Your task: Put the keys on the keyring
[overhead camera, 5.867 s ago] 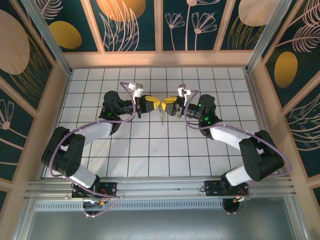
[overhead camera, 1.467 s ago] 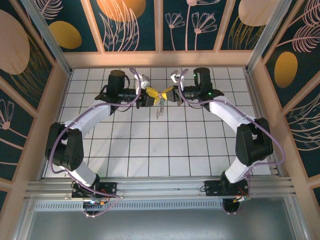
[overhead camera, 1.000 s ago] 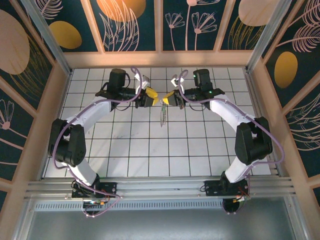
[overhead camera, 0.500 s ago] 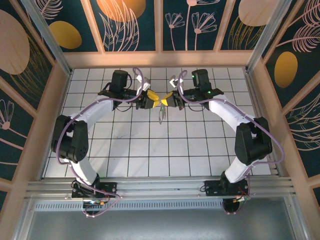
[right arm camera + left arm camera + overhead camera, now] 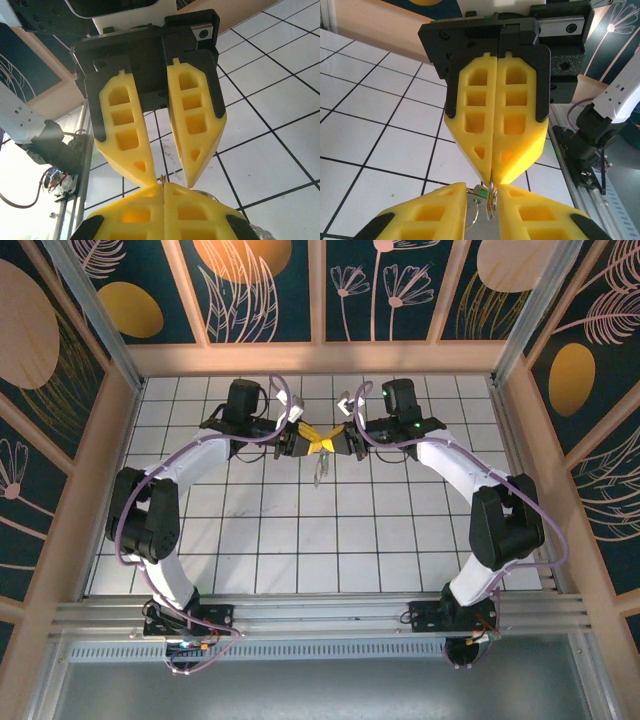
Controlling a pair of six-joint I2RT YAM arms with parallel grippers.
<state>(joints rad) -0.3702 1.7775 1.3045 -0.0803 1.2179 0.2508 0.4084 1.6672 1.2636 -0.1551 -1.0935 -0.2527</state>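
We're tip to tip above the tiled floor (image 5: 300, 540). Our right gripper (image 5: 491, 179) is clamped tight on the keyring (image 5: 491, 196), and our left gripper (image 5: 170, 180) stands narrowly parted, straddling the ring and the green-tagged keys (image 5: 476, 192).

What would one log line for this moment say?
right gripper: shut on keyring | left gripper: open around keys | grippers tip to tip

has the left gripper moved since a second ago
Yes. Against the tiles, the left gripper has shifted right, closing the gap to the right gripper.
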